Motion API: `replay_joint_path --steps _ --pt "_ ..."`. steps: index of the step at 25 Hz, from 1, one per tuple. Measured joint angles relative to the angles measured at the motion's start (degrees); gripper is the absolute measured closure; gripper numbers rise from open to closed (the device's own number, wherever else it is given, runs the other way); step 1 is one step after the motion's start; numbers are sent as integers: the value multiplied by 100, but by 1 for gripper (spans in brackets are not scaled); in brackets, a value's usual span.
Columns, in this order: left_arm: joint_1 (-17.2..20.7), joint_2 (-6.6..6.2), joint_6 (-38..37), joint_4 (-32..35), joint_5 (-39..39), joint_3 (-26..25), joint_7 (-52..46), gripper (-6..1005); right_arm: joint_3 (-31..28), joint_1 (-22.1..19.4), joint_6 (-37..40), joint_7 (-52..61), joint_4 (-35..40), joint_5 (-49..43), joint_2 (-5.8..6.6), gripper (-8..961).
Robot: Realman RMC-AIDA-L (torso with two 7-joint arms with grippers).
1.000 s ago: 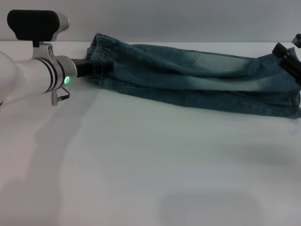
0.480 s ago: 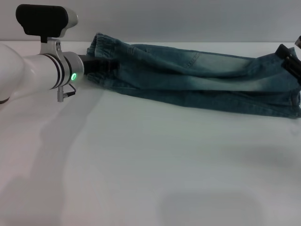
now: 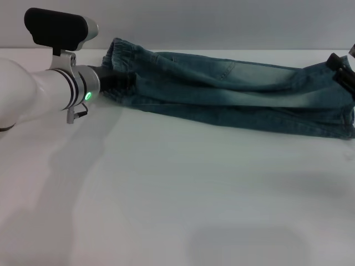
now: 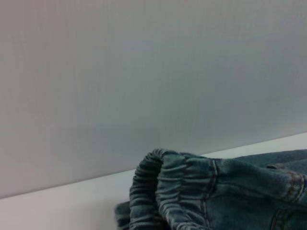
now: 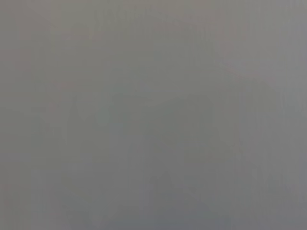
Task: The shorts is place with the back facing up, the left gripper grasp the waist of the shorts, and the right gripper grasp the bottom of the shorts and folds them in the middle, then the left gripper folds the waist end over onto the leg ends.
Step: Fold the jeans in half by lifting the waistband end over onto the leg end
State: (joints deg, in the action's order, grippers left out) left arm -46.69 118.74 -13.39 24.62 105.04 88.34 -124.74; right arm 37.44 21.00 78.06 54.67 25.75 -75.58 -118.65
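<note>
Left gripper (image 3: pixel 123 81) further into waist (image 3: pixel 117 55).

Only a plain, featureless grey surface (image 5: pixel 153 115) fills the view.

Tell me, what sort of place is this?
Probably a robot test bench, not a home: a bare white table against a plain grey wall, with only folded denim shorts between the left hand and right hand.

table (image 3: pixel 166 194): white, matte | wall (image 3: pixel 222 22): plain grey, behind table | light: soft, even
</note>
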Motion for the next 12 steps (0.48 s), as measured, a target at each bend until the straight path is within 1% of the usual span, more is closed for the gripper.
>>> replay_joint_path --steps 4,11,12 --pt "73 -9 2 52 -1 3 -1 516 0 10 0 0 0 0 -6 302" --pt "90 -25 3 61 -1 8 1 572 0 32 12 0 0 0 -13 302" --pt "90 -25 3 61 -1 8 6 640 0 32 15 0 0 0 -15 302"
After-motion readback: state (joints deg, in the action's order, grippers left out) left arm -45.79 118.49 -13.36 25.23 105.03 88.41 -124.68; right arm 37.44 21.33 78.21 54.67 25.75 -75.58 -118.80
